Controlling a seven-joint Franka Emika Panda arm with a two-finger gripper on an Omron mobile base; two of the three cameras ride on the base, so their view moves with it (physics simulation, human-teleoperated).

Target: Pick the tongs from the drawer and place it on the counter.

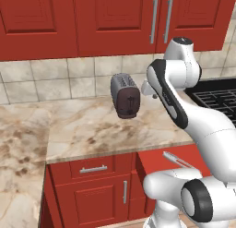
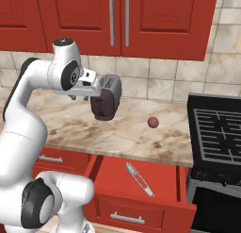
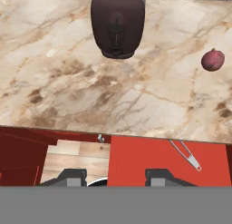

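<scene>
Nearest to the base, the drawer is being shown pulled out below the counter's front edge, its red floor exposed. The tongs are lying flat on that floor, on a diagonal — the joined end toward the drawer front in the right base view, the two arms pointing back toward the counter. In the hand view the tongs are being seen just under the counter lip, toward the right.

The tongs are being judged light, stiff along their length yet springy across the arms, and slick. A grip across both arms near the middle is being favoured, so that they are pinched together and balance is kept; a hold at either end would be letting them tip.

The gripper is being held high above the counter, wrist pointing down, its two fingers standing well apart with nothing between them.

Farther back, the toaster is standing by the wall, and a small dark red onion is lying to its right. Between toaster and front edge a broad bare stretch is being offered for setting down — though the overhanging lip and drawer walls are leaving little room for lifting out.
</scene>
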